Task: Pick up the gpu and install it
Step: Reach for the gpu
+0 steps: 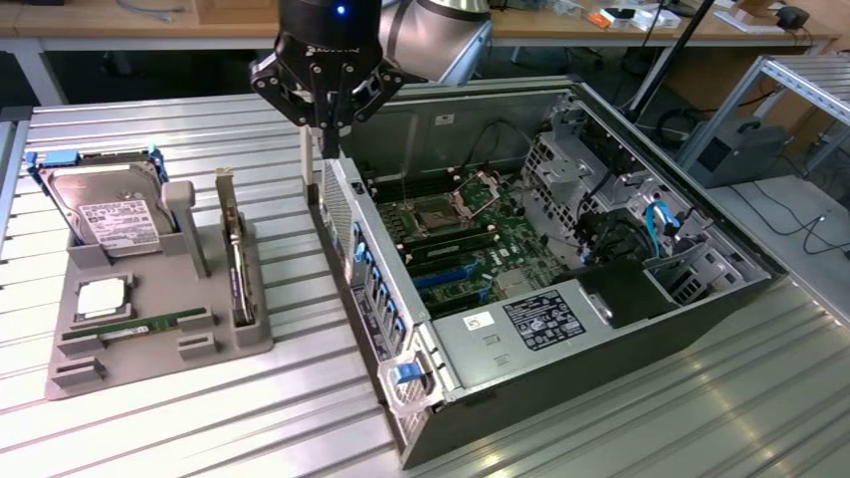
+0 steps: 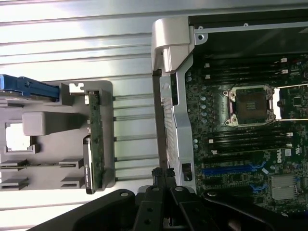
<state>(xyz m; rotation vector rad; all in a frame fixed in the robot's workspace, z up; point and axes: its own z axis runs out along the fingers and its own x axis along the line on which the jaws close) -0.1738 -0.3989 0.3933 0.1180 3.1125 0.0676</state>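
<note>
Claw (image 1: 328,127) closed above computer case (image 1: 348,214) rear edge; gpu (image 1: 241,264) upright in grey tray (image 1: 159,351)

Exterior view: a raised camera looks obliquely down across the slatted table (image 1: 159,428), framing the whole open computer case (image 1: 624,388) and the gray parts holder (image 1: 159,349) at mid range. Wrist view: the camera looks straight down past the gripper (image 2: 166,179) from nearer. Both views share the holder, the case wall beside it and the processor socket (image 1: 439,212).
</note>
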